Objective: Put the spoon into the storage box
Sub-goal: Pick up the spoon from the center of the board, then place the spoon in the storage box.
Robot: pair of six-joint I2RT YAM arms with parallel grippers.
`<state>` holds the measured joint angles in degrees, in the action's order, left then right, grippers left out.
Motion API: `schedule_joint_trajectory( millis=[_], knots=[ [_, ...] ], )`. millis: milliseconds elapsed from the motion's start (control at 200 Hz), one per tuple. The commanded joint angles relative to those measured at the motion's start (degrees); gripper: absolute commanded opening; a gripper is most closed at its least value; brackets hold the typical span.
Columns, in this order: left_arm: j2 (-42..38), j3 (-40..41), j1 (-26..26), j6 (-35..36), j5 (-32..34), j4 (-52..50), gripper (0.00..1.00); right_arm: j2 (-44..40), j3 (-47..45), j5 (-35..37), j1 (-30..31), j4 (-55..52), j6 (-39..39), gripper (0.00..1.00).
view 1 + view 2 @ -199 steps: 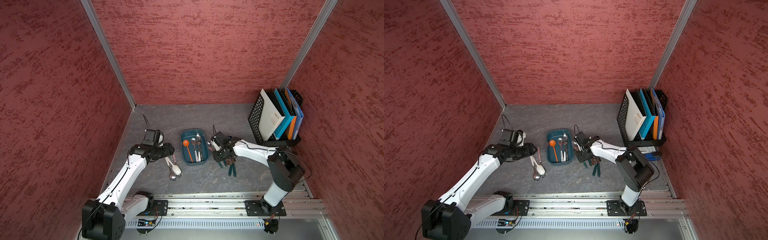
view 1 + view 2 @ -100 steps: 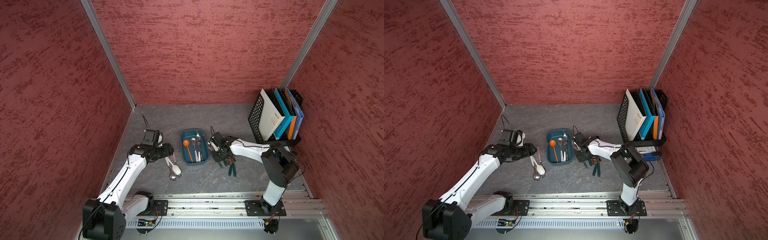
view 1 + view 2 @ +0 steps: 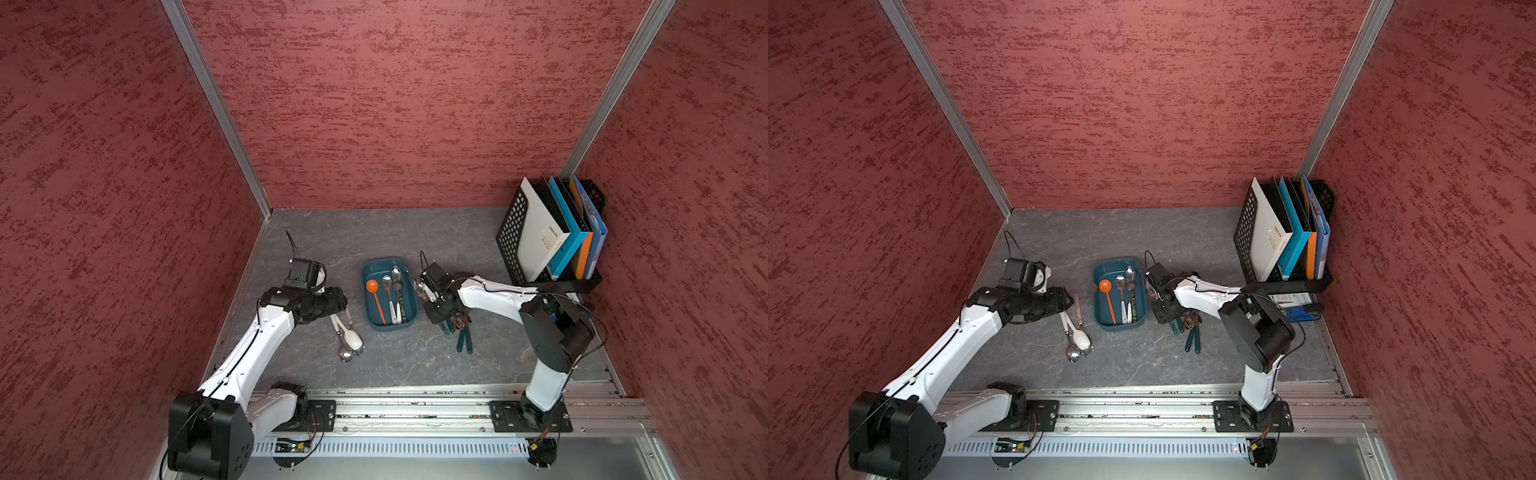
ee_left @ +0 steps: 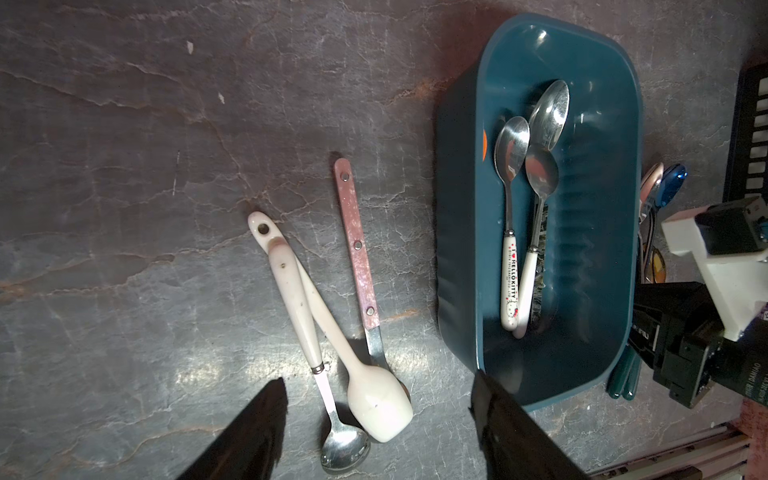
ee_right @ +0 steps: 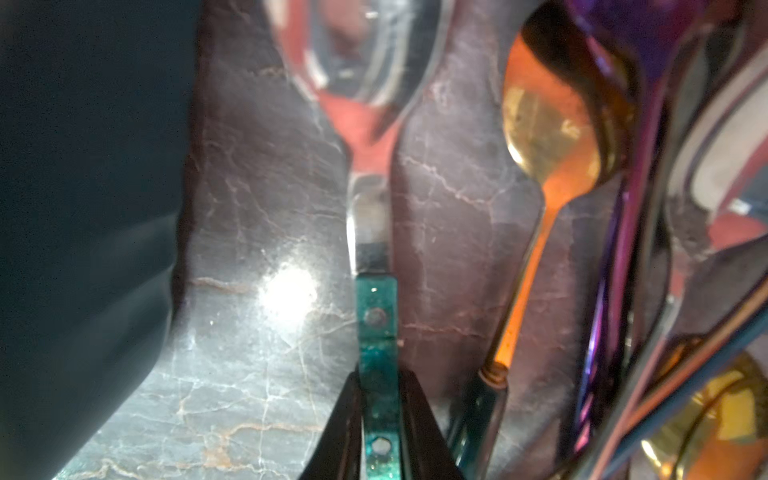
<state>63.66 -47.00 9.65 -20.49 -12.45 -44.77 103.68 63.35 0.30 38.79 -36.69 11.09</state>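
The storage box point(image 3: 409, 309) point(image 3: 1100, 309) is a dark teal tray at the middle of the table, holding an orange spoon point(image 3: 372, 286) and several steel ones point(image 4: 513, 145). In the right wrist view my right gripper point(image 5: 379, 399) is shut on the green riveted handle of a steel spoon point(image 5: 370, 224) lying on the table beside the box wall. In both top views that gripper point(image 3: 435, 306) point(image 3: 1163, 309) sits just right of the box. My left gripper point(image 4: 380, 378) point(image 3: 340, 305) hangs open above three loose spoons left of the box.
Left of the box lie a white ceramic spoon point(image 4: 376, 409), a cream-handled steel spoon point(image 4: 343, 446) and a pink-handled one point(image 4: 357, 245). A pile of gold point(image 5: 548, 137) and purple spoons lies right of the box. A black mesh file rack point(image 3: 509, 232) stands at the back right.
My right gripper's jaws have closed on the green spoon handle, and that arm's elbow has swung a little. The left arm has stayed put.
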Motion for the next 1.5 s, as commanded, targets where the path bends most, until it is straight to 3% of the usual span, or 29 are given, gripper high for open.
schedule_joint_trajectory(
  millis=[0, 897, 1498],
  knots=[
    [0.27, -0.65, -0.39, 0.72, -1.0, 0.45, 0.74, 2.26, -0.25, -0.79, 0.4, 0.63, -0.24, 0.16],
    [4.3, 1.31, -0.35, 1.7, -4.12, 3.5, 0.73, -6.19, 13.24, 0.83, 0.32, -10.18, 4.64, 0.11],
    [5.48, 1.87, 0.59, 1.26, -5.92, 3.85, 0.73, 4.71, 34.27, -6.97, 3.03, -22.17, 15.0, 0.13]
  ],
)
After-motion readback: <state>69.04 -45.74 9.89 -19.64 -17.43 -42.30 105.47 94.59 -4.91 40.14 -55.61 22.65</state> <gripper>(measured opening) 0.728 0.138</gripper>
